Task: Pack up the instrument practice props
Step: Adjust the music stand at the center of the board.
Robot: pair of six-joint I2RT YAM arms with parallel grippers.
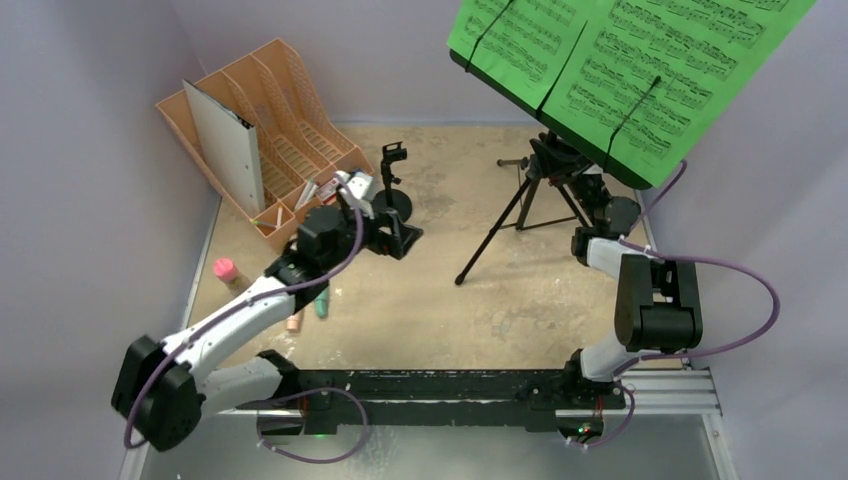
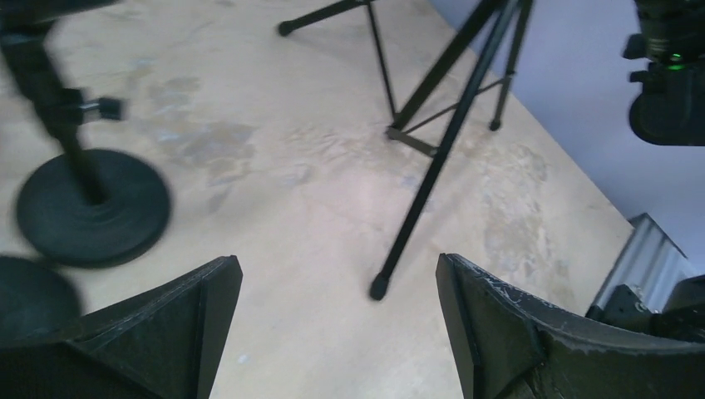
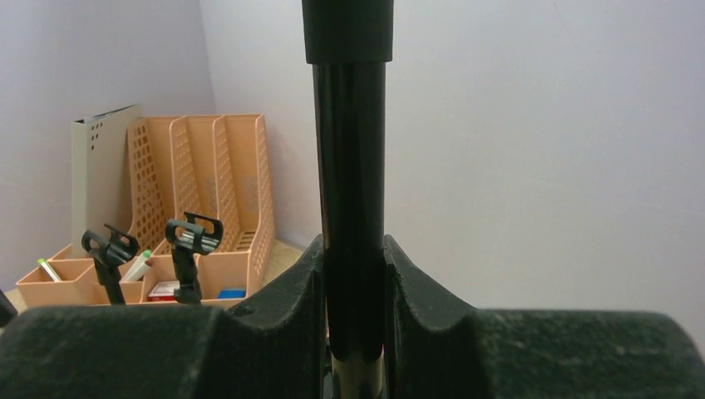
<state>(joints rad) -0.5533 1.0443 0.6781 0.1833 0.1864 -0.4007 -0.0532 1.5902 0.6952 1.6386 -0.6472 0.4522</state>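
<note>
Top: your left gripper [image 1: 403,238] hangs just beside the clip pole [image 1: 392,180], far side of the bench, left of middle.
Left wrist: jaws wide, empty; tripod [image 2: 424,183] foot ahead.
Right wrist: your right gripper [image 3: 353,266] clamps narrowly on the tripod's column.

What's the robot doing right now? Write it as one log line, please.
left gripper: open, holding nothing | right gripper: shut on tripod pole | green sheet-music pages: not packed yet
</note>
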